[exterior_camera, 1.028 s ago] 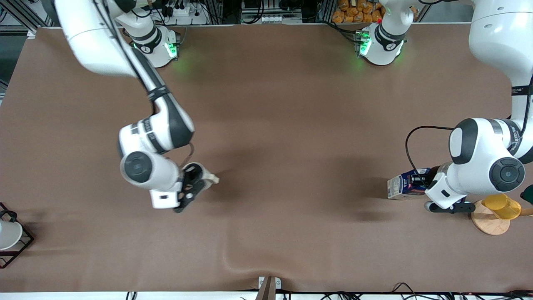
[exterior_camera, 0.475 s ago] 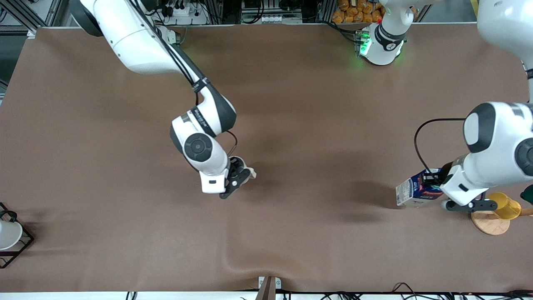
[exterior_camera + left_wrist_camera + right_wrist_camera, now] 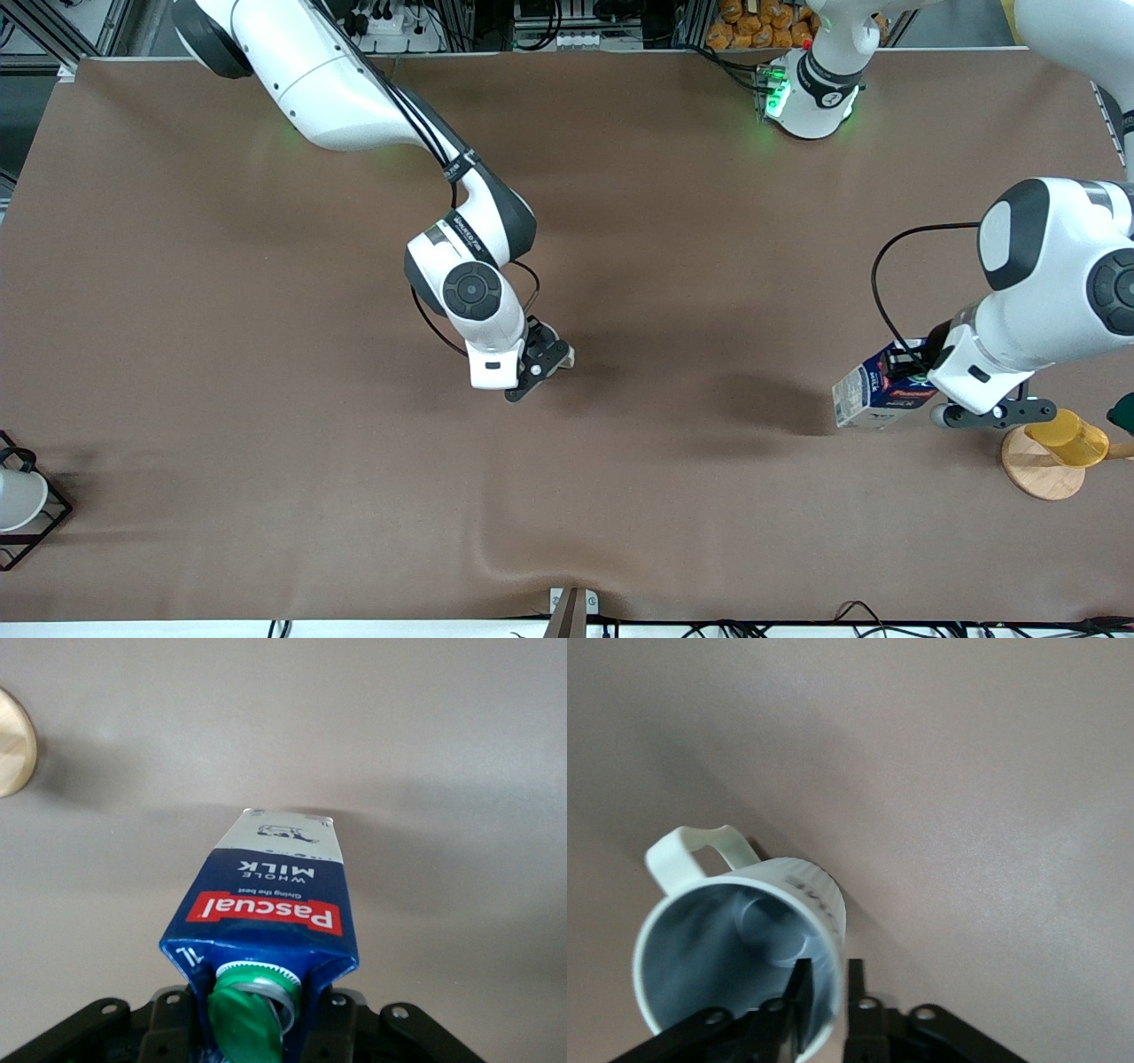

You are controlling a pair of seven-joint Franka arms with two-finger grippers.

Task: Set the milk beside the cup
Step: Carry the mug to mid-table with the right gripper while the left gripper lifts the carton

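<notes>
Swinging toward mid-table, the right gripper (image 3: 542, 361) carries the cup (image 3: 740, 948) pinched by its rim, while the left gripper (image 3: 921, 377), clamped on the milk (image 3: 877, 386), lifts it beside the yellow cup (image 3: 1067, 436), well apart from the mug.

My left wrist view reads "Pascual" in white on the red band of the milk (image 3: 264, 908), "WHOLE MILK" and "Giving the best" on its blue panel; lettering on the cup (image 3: 735, 950) is illegible.
</notes>
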